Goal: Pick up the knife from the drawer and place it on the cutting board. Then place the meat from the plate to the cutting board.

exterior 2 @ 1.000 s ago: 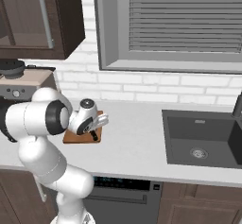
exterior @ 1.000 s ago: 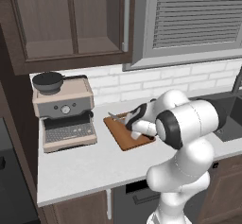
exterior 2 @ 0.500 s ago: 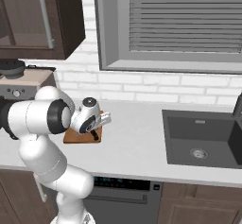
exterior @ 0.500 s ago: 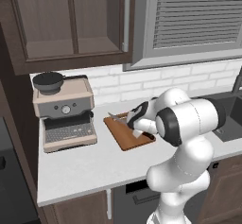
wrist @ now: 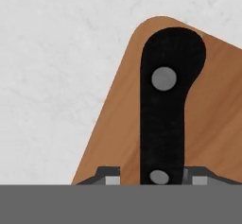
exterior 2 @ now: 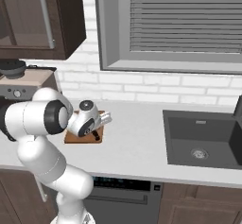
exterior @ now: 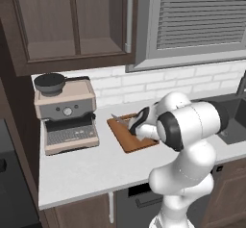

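Observation:
The knife lies flat on the reddish-brown cutting board (exterior: 126, 143), its silver blade (exterior: 120, 120) pointing toward the coffee machine. In the hand view its black handle (wrist: 165, 109) with two rivets runs up over the board (wrist: 212, 124) near a rounded corner. My gripper (wrist: 153, 178) straddles the handle's lower end, with the jaws open and a narrow gap beside the left fingertip (wrist: 109, 176). From the sides the gripper (exterior: 137, 126) (exterior 2: 105, 119) hovers low over the board (exterior 2: 75, 137). The meat, plate and drawer are out of view.
A coffee machine (exterior: 67, 114) stands left of the board on the pale counter (exterior: 86, 169). A dark sink (exterior 2: 203, 138) is sunk into the counter to the right. Wall cabinets (exterior: 72, 25) and a window with blinds (exterior 2: 184, 24) hang above.
The jaws are open around the knife handle, with the knife still resting on the board. The arm has barely shifted.

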Robot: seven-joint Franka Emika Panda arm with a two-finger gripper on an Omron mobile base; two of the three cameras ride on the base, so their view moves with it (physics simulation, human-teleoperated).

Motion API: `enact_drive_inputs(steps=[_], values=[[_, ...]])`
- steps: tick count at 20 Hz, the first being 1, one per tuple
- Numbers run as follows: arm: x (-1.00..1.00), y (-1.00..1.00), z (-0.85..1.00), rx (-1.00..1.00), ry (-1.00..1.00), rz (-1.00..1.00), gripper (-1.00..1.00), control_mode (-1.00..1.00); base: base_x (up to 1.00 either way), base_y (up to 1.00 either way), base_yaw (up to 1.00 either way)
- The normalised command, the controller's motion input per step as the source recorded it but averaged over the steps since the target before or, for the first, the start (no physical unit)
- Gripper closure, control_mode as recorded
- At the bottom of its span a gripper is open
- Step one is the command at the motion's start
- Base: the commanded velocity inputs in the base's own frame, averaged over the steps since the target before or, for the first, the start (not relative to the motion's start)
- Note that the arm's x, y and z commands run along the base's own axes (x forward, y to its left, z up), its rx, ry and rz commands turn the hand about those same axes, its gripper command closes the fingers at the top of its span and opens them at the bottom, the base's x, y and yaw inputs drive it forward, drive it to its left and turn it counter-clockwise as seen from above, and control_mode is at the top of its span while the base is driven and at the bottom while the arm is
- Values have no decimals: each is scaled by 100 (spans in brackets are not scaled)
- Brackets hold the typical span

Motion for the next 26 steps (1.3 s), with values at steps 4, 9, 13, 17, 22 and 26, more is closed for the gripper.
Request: enact_drive_inputs(steps=[4,9,13,17,22,26], values=[[0,2,-1,0,0,-27,-100,-100,0,0,0],[0,1,-1,1,0,-20,-100,-100,0,0,0],[0,0,10,2,0,-8,-100,-100,0,0,0],[0,0,42,1,0,0,-100,-100,0,0,0],[-2,0,65,7,0,0,-100,-100,0,0,0],[-19,-8,79,14,0,0,-100,-100,0,0,0]])
